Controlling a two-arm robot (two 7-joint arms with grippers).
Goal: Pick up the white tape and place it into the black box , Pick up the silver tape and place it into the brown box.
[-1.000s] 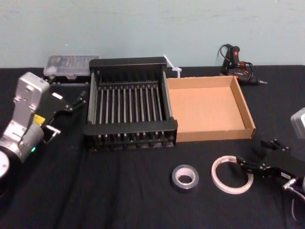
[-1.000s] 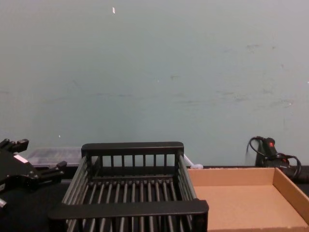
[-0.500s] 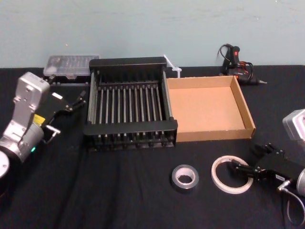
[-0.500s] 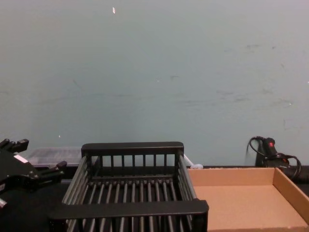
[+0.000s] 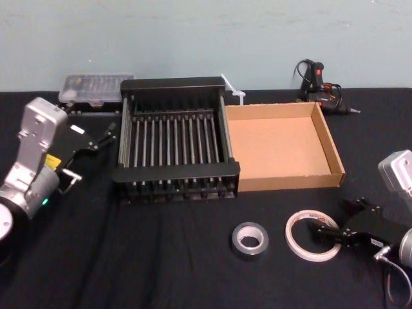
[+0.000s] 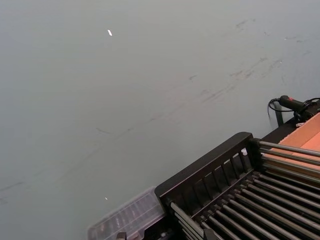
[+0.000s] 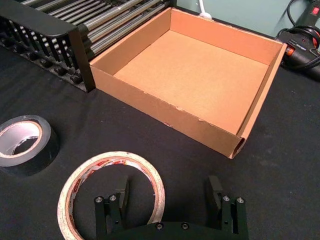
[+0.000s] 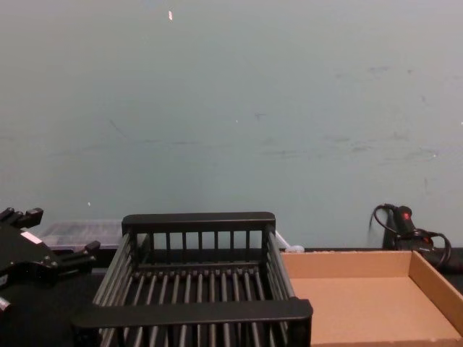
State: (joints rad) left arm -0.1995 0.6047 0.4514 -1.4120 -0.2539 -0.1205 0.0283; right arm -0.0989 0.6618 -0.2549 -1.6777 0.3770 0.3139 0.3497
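The right gripper (image 7: 167, 186) has shifted slightly, jaws apart astride the flat white tape roll's (image 5: 291, 237) rim; its red print is unreadable. The dark grey-silver tape roll (image 5: 248, 253) lies beside. The left gripper (image 5: 103, 136) is parked by the black slatted crate (image 5: 174, 172).

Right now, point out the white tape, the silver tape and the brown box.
white tape (image 5: 290, 233), head view, left edge of the ring.
silver tape (image 5: 248, 253), head view, near side wall.
brown box (image 5: 277, 145), head view, bare floor.
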